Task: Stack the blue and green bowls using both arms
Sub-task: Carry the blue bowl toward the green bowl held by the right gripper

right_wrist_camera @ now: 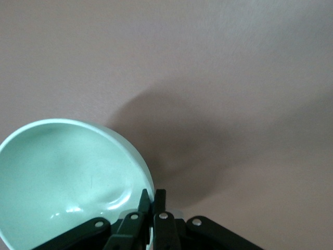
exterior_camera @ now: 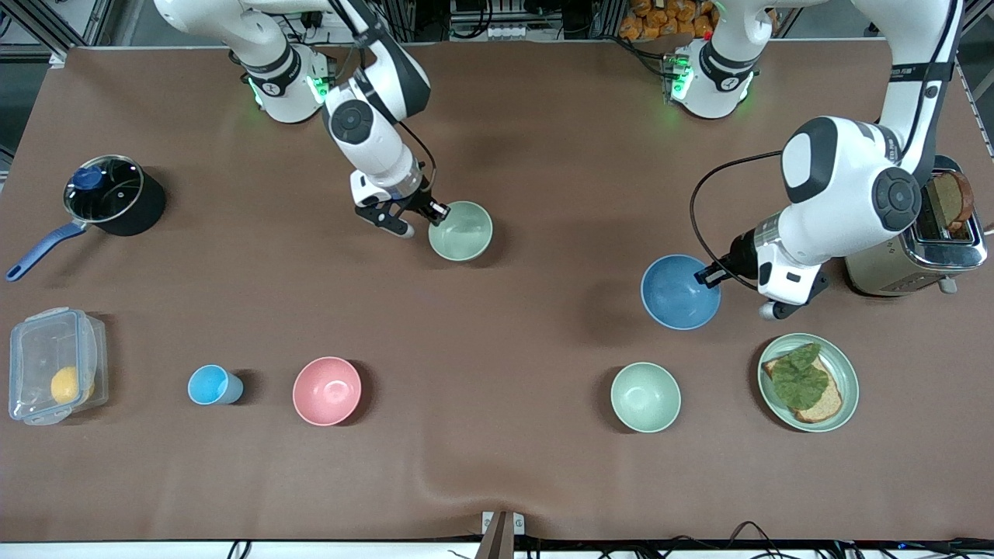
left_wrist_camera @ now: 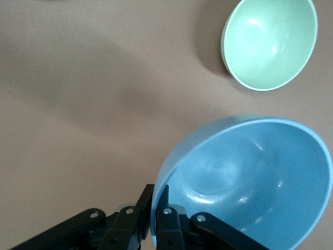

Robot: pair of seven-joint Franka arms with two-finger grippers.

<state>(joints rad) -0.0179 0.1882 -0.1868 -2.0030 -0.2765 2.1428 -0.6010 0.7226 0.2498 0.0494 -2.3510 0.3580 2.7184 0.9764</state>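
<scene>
My left gripper is shut on the rim of the blue bowl, one finger inside and one outside, and holds it tilted high above the table beside the toaster. The left wrist view shows this gripper on the blue bowl. My right gripper is shut on the rim of the green bowl over the table's middle, near the robots' side. The right wrist view shows this gripper pinching the green bowl's rim, with the bowl's shadow on the cloth beside it.
A paler mint bowl and a mint plate with toast lie nearer the camera than the blue bowl. A toaster stands at the left arm's end. A pink bowl, sky-blue cup, lidded container and black pot sit toward the right arm's end.
</scene>
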